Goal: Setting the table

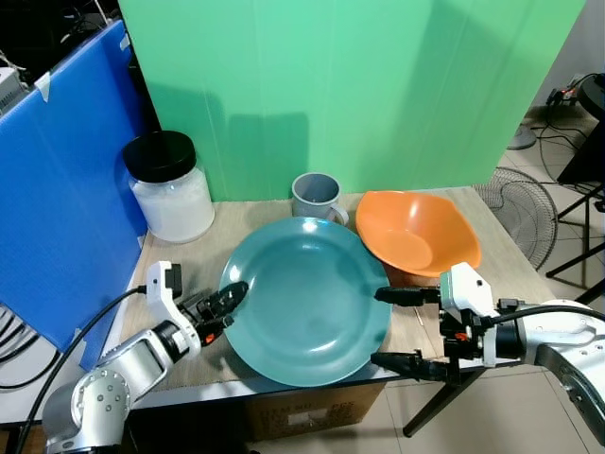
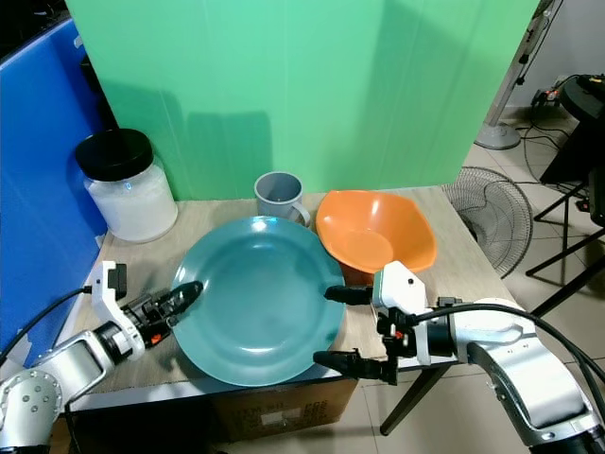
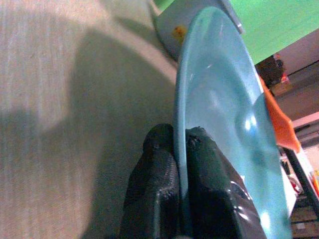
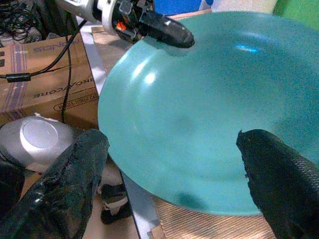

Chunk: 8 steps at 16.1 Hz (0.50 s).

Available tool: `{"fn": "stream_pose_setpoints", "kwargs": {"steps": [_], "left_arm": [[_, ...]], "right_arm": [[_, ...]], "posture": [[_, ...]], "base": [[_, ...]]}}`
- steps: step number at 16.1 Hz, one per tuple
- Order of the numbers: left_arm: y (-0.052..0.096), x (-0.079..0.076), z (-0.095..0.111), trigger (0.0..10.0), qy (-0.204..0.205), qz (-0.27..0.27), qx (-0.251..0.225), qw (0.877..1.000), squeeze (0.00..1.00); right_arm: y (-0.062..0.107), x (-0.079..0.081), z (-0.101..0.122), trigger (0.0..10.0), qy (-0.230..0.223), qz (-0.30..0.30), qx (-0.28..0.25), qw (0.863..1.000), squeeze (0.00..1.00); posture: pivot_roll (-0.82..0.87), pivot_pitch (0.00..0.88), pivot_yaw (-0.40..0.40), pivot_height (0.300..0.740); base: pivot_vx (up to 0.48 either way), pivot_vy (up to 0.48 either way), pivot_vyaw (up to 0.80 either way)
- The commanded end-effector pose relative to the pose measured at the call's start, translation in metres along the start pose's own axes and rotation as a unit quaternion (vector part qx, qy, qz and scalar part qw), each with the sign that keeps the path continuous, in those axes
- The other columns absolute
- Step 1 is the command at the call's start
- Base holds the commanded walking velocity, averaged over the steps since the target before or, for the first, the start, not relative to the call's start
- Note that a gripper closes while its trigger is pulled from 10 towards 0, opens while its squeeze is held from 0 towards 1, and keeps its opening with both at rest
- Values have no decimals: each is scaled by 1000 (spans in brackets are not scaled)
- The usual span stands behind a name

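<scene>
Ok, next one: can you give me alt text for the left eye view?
A large teal plate held above a wooden table, its left rim pinched by the left gripper while the open right gripper brackets its right edge. Behind stand a black-lidded jar, a grey mug and an orange bowl.

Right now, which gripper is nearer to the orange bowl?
Right. The right gripper is open just below the orange bowl, by the teal plate. The left gripper pinches the plate's opposite rim.

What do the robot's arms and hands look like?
Both arms are silver metal with white wrist blocks and black cables running off them. The left pincer and the right pincer each have two long black fingers, with small red and orange bits near the wrists.
</scene>
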State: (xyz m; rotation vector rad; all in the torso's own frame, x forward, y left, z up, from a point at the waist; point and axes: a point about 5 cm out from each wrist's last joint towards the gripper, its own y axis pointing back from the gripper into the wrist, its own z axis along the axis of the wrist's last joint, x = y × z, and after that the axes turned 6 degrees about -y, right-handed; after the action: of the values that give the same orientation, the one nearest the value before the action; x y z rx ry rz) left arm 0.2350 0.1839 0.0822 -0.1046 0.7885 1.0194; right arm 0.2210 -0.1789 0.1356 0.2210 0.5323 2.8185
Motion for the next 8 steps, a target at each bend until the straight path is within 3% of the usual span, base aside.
{"fn": "stream_pose_setpoints", "kwargs": {"steps": [1, 4, 8], "left_arm": [[10, 8, 1, 0, -9, 50, 1, 999, 0], [28, 5, 5, 0, -23, 89, -26, 995, 0], [62, -10, 1, 0, -29, 137, -59, 988, 0]], "right_arm": [[3, 0, 2, 10000, 6, 2, -2, 1000, 0], [1, 1, 1, 10000, 6, 3, -2, 1000, 0], [-4, 5, 0, 10000, -7, 13, -12, 1000, 0]], "posture": [[-74, 0, 31, 740], [-74, 0, 40, 740], [-63, 0, 36, 740]], "base": [[0, 0, 0], [0, 0, 0], [0, 0, 0]]}}
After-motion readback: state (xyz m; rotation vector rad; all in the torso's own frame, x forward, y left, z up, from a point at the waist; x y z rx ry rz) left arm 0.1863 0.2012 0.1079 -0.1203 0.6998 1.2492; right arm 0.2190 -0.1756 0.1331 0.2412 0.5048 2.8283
